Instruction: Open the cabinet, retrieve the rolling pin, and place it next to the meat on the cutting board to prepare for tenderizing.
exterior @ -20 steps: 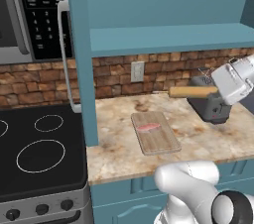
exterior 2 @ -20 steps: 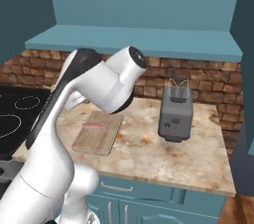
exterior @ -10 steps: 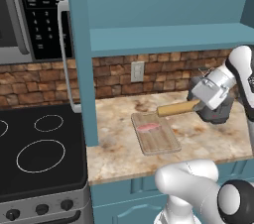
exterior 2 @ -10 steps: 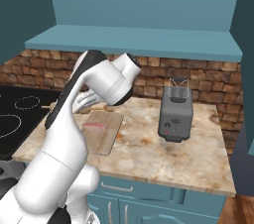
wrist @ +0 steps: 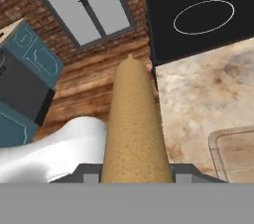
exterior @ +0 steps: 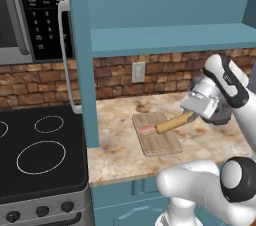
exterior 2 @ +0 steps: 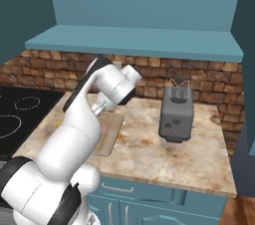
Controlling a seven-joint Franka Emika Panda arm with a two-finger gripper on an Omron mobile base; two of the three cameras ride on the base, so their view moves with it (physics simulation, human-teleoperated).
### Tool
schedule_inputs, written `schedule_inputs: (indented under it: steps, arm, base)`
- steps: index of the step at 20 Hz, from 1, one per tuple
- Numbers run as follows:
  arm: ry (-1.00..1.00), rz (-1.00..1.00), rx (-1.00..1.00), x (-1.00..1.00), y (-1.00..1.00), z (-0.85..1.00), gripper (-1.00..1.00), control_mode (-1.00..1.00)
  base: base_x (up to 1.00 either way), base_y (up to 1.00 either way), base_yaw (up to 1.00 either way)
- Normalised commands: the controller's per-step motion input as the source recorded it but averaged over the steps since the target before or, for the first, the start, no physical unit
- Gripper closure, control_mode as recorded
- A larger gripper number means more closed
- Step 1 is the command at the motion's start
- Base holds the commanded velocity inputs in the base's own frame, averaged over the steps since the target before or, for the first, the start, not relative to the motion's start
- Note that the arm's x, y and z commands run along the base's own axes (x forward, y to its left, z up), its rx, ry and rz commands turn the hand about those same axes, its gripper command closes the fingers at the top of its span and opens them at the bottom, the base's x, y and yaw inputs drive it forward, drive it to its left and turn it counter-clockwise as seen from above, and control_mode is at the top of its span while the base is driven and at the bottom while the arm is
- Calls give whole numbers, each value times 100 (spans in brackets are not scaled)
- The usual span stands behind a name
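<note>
My gripper is shut on one end of the rolling pin, a tan wooden cylinder that slants down to the left. Its free end hangs just above the cutting board, close to the right of the meat, a small pink steak at the board's far left. The cabinet stands open, its door edge-on at the left with a silver bar handle. In the hand view the rolling pin runs up from between the fingers, with a corner of the cutting board at the lower right.
A dark toaster stands on the marble counter right behind the gripper. The black stove lies left of the counter under a microwave. A wall outlet sits in the brick backsplash. My arm covers part of the cutting board.
The gripper has carried the rolling pin down and to the left, from in front of the toaster to just over the cutting board beside the meat. The pin now slants downward.
</note>
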Motion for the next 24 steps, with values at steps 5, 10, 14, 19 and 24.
schedule_inputs:
  steps: [5, 10, 14, 19, 24]
  arm:
    - [0, 25, 0, 18, -13, -62, 100, -100]
    - [0, 17, 0, 11, -15, -54, 100, -100]
    - [-1, 5, 0, 4, -9, -40, 100, -100]
    - [-3, 0, 0, 2, 0, -28, 100, -100]
    - [-4, -4, 1, 3, 0, -24, 100, -100]
  base:
    - [0, 0, 0]
    - [0, 0, 0]
    - [0, 0, 0]
    - [0, 0, 0]
    - [0, 0, 0]
